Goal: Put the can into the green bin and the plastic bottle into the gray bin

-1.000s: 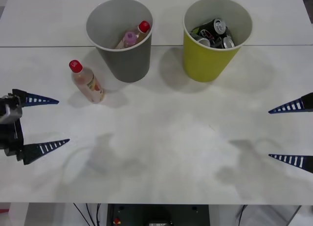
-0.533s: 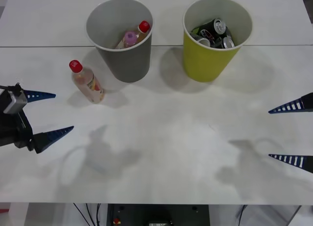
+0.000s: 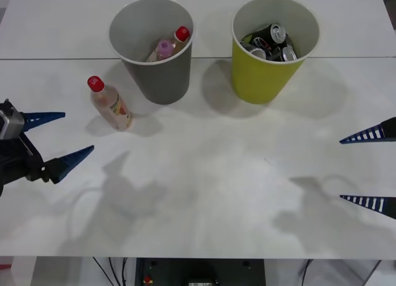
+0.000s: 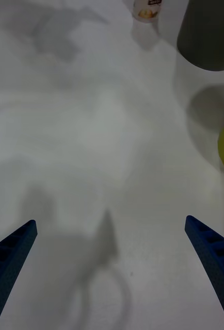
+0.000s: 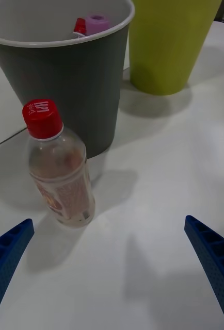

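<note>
- Two grippers spread wide, both empty: left gripper at the frame's left edge; right gripper idle at the right edge
- plastic bottle upright, upper left, just beside the gray bin
- Risk: a fingertip could clip the bottle and topple it against that bin; the green bin sits well clear

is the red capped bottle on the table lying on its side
No, the plastic bottle stands upright on the table, red cap on top, just in front of the gray bin.
</note>
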### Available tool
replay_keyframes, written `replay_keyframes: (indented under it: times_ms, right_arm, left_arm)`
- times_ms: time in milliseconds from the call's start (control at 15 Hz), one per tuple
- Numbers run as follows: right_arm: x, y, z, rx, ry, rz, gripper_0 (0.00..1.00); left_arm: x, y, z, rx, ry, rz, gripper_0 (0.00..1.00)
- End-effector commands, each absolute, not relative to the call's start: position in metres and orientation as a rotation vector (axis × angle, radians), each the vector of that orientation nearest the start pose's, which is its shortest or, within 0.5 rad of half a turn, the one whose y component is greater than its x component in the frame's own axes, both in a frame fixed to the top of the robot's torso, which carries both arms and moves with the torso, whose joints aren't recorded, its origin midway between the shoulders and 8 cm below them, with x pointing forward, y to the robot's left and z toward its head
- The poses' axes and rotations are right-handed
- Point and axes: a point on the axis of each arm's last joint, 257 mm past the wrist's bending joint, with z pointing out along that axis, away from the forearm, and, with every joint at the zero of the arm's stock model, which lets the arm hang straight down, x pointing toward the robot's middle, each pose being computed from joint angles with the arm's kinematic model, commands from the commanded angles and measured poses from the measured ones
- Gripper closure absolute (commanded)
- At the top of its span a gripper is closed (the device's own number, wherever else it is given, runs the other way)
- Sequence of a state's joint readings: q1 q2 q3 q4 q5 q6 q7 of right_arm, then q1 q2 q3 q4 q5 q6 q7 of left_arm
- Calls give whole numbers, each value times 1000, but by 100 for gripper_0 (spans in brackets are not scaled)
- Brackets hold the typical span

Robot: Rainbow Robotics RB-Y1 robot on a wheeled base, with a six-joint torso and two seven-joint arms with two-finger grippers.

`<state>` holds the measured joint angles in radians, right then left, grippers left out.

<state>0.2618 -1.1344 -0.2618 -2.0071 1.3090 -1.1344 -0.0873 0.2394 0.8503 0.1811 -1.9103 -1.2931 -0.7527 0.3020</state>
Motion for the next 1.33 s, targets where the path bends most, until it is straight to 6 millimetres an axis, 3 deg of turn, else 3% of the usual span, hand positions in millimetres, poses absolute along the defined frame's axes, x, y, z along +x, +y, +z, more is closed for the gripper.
replay_keyframes:
  times_ms: [67,400,1333]
  right_arm:
    - [341,-286,-167,-1634,1596,209,0]
    - [341,-286,-167,-1634,1596,209,0]
    - [341,-286,-167,-1634,1596,209,0]
  left_arm:
    - [428,284,-163,797,1654,-308,0]
    - [442,282,-171,759,1604,-287,0]
    - [511,276,-213,661,1551,-304,0]
